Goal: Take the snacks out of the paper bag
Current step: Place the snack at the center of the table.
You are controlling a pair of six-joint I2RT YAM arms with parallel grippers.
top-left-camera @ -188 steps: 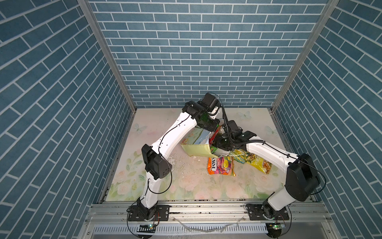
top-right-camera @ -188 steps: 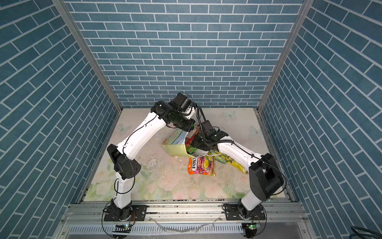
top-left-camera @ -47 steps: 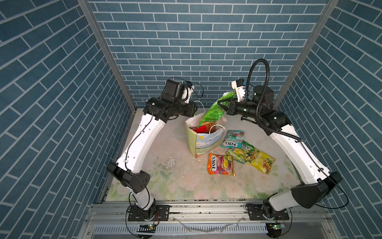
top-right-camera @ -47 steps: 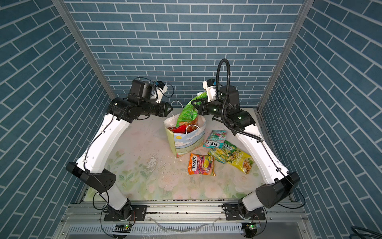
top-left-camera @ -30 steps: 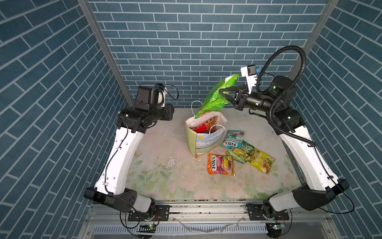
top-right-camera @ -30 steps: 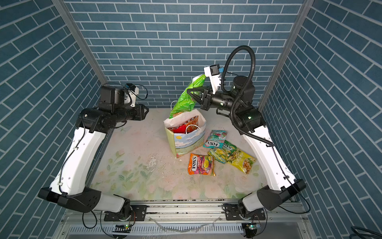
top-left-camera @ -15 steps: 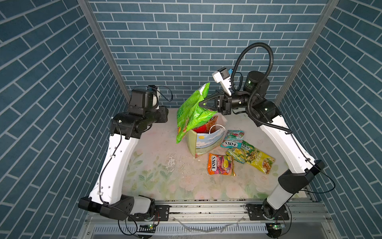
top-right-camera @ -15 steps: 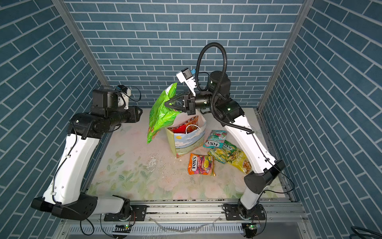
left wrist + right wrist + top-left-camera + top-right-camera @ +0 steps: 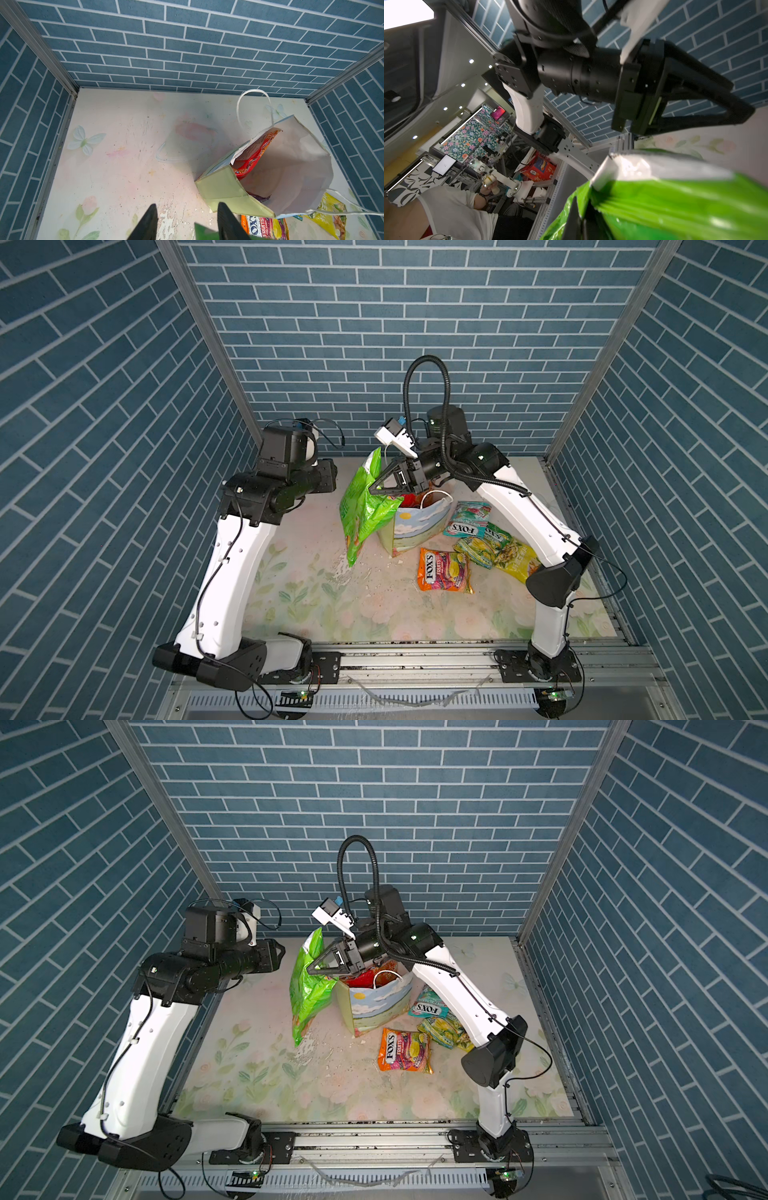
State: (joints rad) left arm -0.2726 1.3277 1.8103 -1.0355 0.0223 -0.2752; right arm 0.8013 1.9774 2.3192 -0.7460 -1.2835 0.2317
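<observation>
Carry-out step: right gripper was clamped on the green Lay's bag, which hung just beside the paper bag; left gripper stood open, empty; next it needed set-down and release.

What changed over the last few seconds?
The right gripper pulled the green bag out of the paper bag and swung it to its other side, lowering it. The left gripper drew back, open. The red bag inside and orange packet stayed put.
</observation>
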